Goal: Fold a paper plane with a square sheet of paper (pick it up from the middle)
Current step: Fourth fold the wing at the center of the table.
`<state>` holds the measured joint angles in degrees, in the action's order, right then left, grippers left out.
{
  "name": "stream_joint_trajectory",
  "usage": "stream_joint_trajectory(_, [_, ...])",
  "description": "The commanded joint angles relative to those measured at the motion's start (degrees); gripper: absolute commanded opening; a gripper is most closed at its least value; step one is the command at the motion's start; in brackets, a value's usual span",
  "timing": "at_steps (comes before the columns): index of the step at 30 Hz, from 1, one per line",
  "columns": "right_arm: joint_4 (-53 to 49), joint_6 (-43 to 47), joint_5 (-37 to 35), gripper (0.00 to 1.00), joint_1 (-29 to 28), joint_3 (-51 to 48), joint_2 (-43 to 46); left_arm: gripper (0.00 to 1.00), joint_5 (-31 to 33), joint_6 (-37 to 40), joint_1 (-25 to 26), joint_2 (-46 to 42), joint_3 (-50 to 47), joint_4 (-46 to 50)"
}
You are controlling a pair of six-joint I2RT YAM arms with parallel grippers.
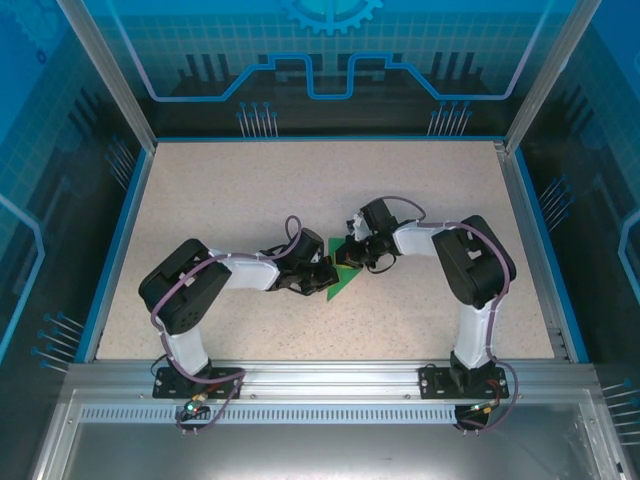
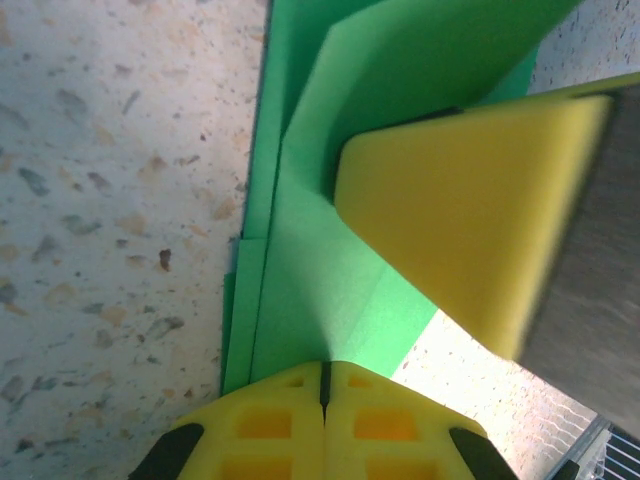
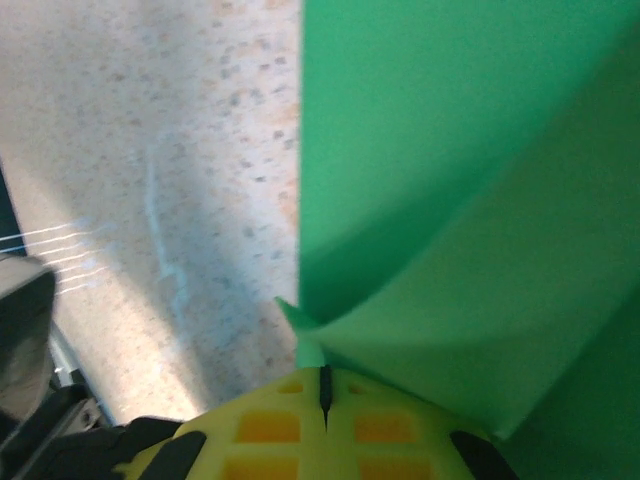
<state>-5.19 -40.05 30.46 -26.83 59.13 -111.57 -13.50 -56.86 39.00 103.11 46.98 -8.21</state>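
Note:
The green sheet of paper [image 1: 341, 282] lies partly folded on the table between the two arms. In the left wrist view the paper [image 2: 320, 250] shows layered edges and a raised flap. My left gripper [image 2: 325, 378] is shut, its tips resting on the paper's near edge; from above the left gripper [image 1: 322, 270] sits at the paper's left side. My right gripper [image 3: 324, 388] is shut with a corner of the paper [image 3: 450, 200] pinched in its tips, a flap lifting away from it. From above, the right gripper [image 1: 352, 256] is at the paper's top; its yellow finger [image 2: 460, 220] hangs over the sheet.
The speckled beige table [image 1: 250, 190] stretches around the paper, bordered by a blue rim [image 1: 118, 240] and metal frame posts. Both arms bend inward and nearly meet at the table's middle.

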Motion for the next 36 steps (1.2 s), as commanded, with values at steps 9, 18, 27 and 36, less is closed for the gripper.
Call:
stream_joint_trajectory(9, [-0.65, 2.17, -6.46, 0.03, 3.98, 0.59, -2.13, 0.01, 5.15, 2.35, 0.01, 2.27, -4.43, 9.79])
stream_joint_trajectory(18, [-0.59, 2.79, -6.06, 0.04, 7.19, 3.14, -3.72, 0.01, 5.17, 2.73, -0.02, 2.20, -6.55, 9.33])
stream_joint_trajectory(27, [-2.52, 3.71, -5.51, 0.05, 9.46, 6.44, -4.66, 0.00, 4.97, 4.25, 0.01, 1.75, -7.85, 9.92])
stream_joint_trajectory(36, [-4.05, 4.50, -5.59, 0.05, 11.05, 8.96, -7.68, 0.00, 4.53, 5.16, 0.00, 1.75, -8.84, 9.97])
